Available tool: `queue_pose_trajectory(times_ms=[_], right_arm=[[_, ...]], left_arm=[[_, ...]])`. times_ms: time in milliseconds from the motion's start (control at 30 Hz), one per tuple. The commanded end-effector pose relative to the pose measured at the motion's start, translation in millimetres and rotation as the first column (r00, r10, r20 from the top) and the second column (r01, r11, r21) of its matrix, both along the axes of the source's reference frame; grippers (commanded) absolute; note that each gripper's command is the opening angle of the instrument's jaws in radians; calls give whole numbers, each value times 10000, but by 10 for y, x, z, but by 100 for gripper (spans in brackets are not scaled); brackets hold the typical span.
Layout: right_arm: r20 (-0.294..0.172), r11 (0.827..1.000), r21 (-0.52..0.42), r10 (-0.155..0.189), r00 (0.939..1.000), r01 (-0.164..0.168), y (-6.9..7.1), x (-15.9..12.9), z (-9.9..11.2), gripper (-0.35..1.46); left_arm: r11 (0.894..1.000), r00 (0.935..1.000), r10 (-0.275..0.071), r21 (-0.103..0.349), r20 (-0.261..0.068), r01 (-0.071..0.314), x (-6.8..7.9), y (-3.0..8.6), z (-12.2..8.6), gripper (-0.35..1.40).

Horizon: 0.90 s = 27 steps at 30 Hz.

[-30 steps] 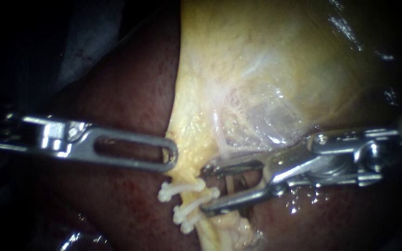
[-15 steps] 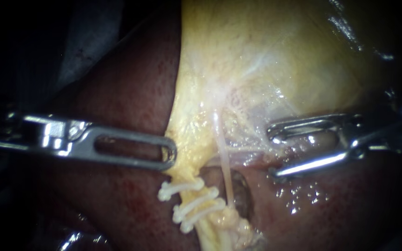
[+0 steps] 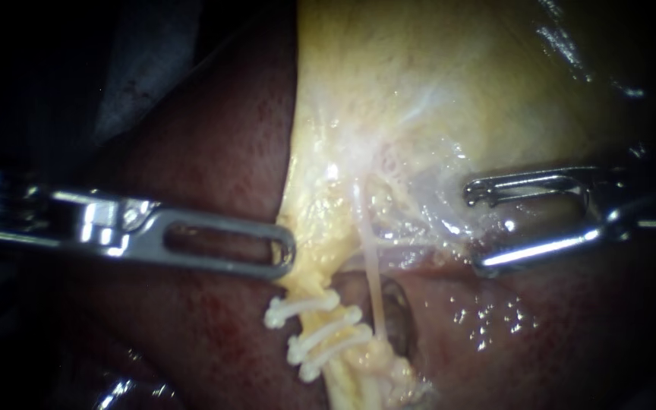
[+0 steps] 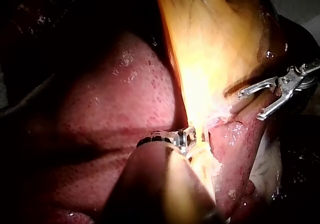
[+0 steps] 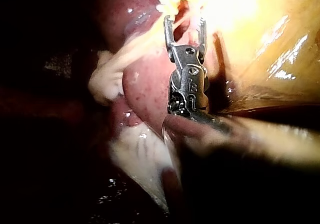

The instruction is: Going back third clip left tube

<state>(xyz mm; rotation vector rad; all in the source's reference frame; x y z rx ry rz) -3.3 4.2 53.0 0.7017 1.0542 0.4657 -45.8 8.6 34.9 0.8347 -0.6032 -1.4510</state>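
Beyond the lit patch everything is dark, and the ground of the scene is the wet, dark red liver (image 3: 214, 152), with the yellow gallbladder (image 3: 434, 76) lying over it. The left instrument (image 3: 286, 254) reaches in level, and its claw looks pressed together on the gallbladder's yellow edge. To my eye it is pinching that fringe so the tissue is held taut and the stalk beneath is laid open to view. Just below that claw's tip runs the left tube (image 3: 307, 282), and the three white clips (image 3: 324, 334) sit across it one after another, close together. A thin pale strand (image 3: 372, 281) runs alongside the tube, on the side away from the left claw, and carries no clip. The right instrument (image 3: 478, 228) has its claw spread wide with nothing in it. It stands well apart from the clips, with its tips near the filmy tissue at the gallbladder's foot and pointing towards the left claw. With three clips on the tube and that claw empty, I judge its job there done, and only a clean way out is left. The risk I see is a tip of the spread claw snagging the film or the pale strand.
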Motion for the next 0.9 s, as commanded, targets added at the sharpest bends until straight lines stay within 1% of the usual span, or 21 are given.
queue_pose_trajectory(times_ms=[33, 200, 300, 900], right_arm=[[-1, 10000, 3, 0, 10000, 0, 0, 0, 0, 55], [-4, 10000, 3, -5, 10000, 5, -1, -1, 0, 55], [-4, 10000, 3, -6, 10000, 6, -1, -1, 0, 55], [-7, 10000, 3, -11, 10000, 11, -1, -2, -1, 55]], left_arm=[[10000, 10000, 36, 6, 11, -36, -6, -2, 4, -35], [9999, 9999, 140, 57, 56, -140, -32, -7, 19, -35], [9999, 9999, 158, 57, 61, -158, -40, -8, 22, -35], [9998, 9998, 177, 73, 76, -178, -41, -8, 21, -35]])
